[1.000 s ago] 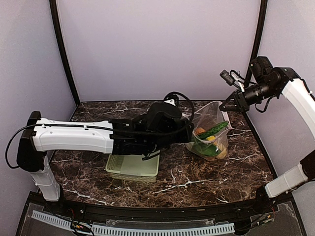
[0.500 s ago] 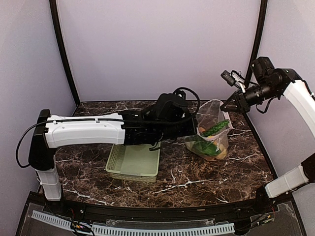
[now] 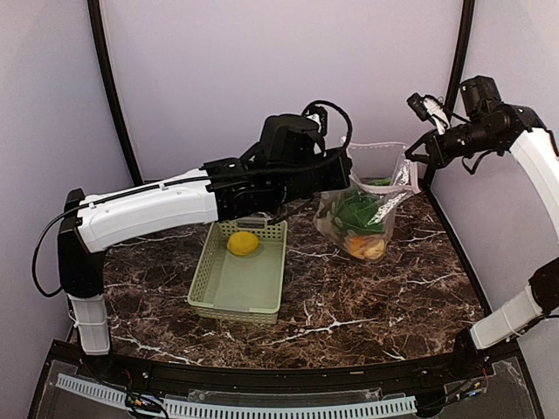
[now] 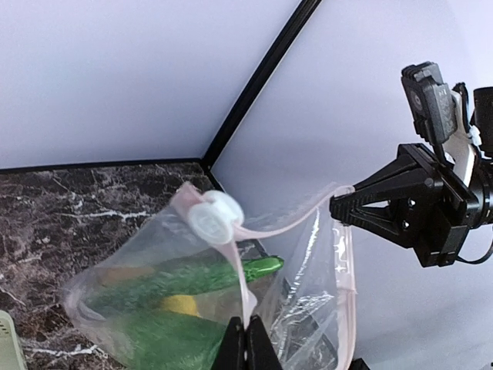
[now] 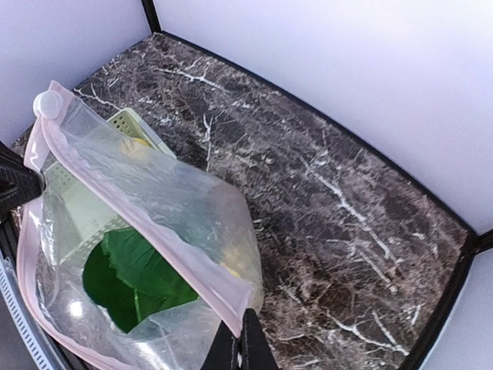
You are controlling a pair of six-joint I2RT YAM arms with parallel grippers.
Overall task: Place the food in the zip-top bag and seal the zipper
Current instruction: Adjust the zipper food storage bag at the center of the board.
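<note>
Above marble table (image 3: 384,301): bag (image 3: 362,214) in jaws

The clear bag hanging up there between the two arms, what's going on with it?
Both arms hold the zip-top bag by its pink zipper strip: the left gripper is shut on one end, near the white slider, and the right gripper is shut on the other. The bag hangs between them, apparently off the table, mouth open and unsealed. Green and yellow-orange food is inside, while one yellow lemon lies in the green basket, not yet bagged.
</note>
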